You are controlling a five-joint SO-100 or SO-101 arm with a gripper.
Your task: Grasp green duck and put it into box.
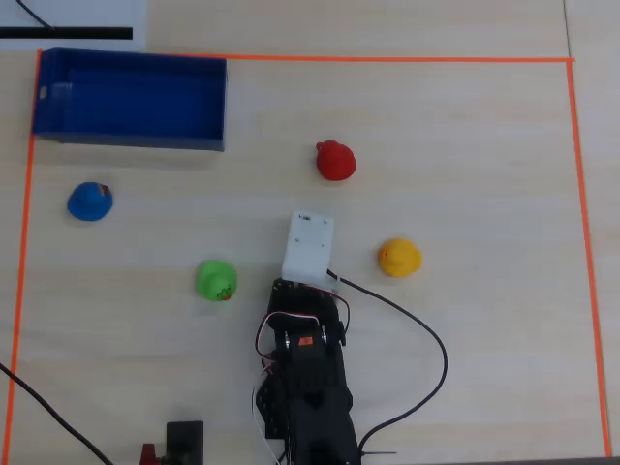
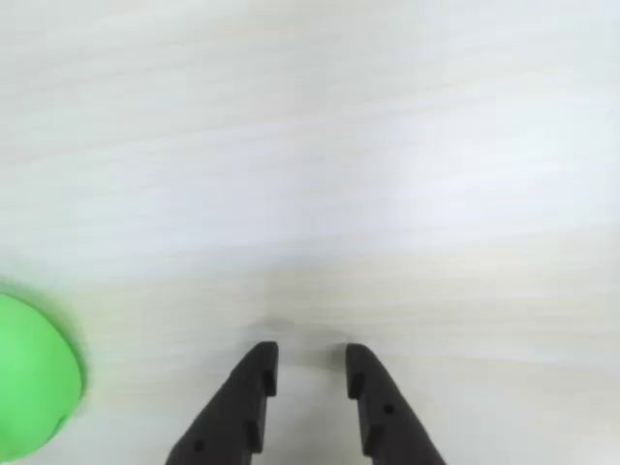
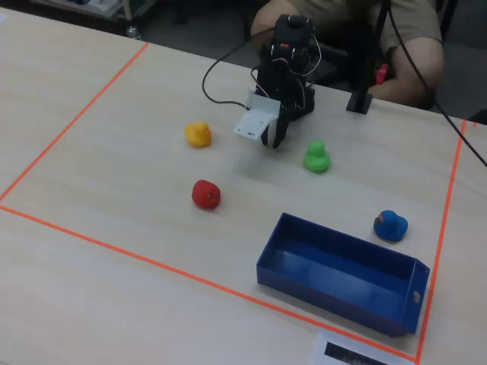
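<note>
While the arm crouches low, its tool [image 2: 310, 368] hangs slightly parted and empty beside the green duck [image 2: 34, 378].

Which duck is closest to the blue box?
The blue duck. It sits just below the box in the overhead view, while the green, red and yellow ducks lie farther off.

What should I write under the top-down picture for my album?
Four toy ducks, the green duck nearest the arm, and an empty blue box in the corner.
</note>
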